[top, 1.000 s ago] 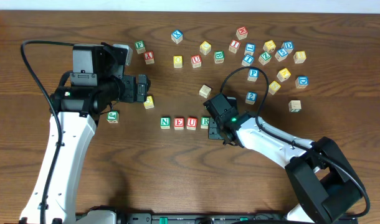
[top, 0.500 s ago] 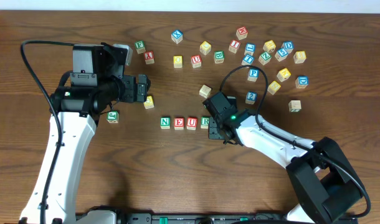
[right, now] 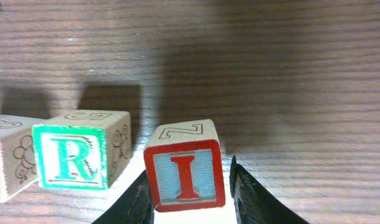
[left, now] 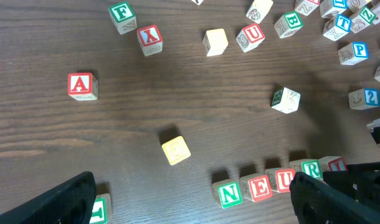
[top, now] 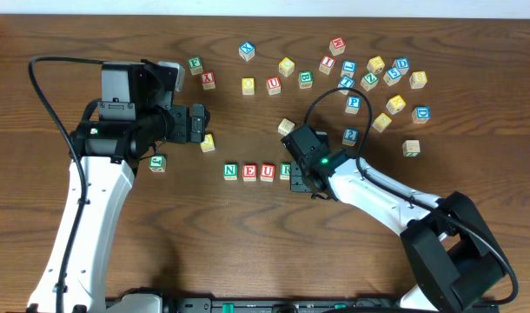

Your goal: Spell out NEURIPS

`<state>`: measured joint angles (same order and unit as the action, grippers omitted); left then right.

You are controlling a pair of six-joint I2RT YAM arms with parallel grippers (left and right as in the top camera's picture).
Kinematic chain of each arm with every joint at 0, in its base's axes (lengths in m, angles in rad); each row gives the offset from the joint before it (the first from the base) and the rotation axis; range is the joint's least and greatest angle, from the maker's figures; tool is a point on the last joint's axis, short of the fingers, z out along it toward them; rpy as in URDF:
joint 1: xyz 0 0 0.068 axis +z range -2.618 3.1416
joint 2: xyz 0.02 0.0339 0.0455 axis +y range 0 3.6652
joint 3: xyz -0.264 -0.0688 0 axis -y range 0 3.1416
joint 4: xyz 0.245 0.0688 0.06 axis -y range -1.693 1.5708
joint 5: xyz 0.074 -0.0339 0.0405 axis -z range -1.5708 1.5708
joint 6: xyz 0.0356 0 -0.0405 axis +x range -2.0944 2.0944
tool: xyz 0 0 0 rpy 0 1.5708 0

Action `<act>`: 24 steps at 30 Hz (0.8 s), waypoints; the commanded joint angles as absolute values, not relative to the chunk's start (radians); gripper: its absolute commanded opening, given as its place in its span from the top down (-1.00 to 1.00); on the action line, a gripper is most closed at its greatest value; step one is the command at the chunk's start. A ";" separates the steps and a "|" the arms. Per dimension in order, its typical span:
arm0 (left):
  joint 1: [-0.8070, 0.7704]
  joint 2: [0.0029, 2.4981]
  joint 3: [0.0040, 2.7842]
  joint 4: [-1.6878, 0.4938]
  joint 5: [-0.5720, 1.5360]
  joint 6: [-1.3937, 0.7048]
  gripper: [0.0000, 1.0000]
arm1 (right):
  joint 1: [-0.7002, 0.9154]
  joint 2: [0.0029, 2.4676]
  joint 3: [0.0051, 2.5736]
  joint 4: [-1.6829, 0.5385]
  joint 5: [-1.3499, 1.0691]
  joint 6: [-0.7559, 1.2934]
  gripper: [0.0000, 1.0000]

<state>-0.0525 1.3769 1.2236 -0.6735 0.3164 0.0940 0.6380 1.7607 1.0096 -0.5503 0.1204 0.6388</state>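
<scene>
One cube, the red I (right: 185,176), was held between the fingers of the right gripper (right: 189,200), which were closed on its two sides. It was seen just beside the green R (right: 71,155), with a narrow gap between them and its face turned slightly askew against the R's. Whether its underside was on the table (top: 248,243) could not be told. The step in hand was judged to be the fifth placement. It was noted that the I should be squared to the R's face, lowered until flat, and kept level with the row. The fingers should then be opened only a little and lifted straight up, so that the R is not nudged. Further left, the N (top: 231,171), E (top: 249,172) and U (top: 267,171) were recorded in line, close together. Further out, the blue P (top: 354,102) was found among the loose cubes; the last letter could not be picked out there. The left gripper (top: 202,123) was noted well apart, jaws spread wide, nothing held.
</scene>
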 commanded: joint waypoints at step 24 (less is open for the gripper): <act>-0.049 1.368 1.248 -0.674 0.328 0.101 -0.96 | 0.636 1.769 1.268 -0.840 0.200 0.609 0.56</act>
